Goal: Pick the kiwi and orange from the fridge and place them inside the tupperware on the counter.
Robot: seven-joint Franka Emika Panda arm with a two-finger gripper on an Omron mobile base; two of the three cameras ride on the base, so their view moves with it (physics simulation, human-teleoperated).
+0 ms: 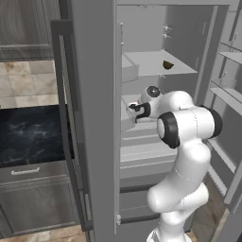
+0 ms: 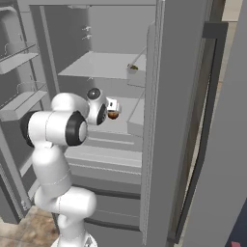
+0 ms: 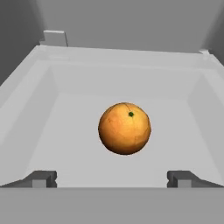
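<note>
Open fridge (image 1: 94, 118), arm reaching onto its middle shelf, gripper (image 3: 112, 179) spread wide and empty just before the orange (image 3: 124, 128), kiwi (image 1: 168, 64) on the fridge's upper shelf

Beige tiled wall (image 1: 23, 82) above dark marble countertop (image 1: 33, 198).

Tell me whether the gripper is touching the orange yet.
Apart. In the hand view the gripper is open, its fingertips standing wide on either side, with bare shelf floor between them and the orange.
</note>
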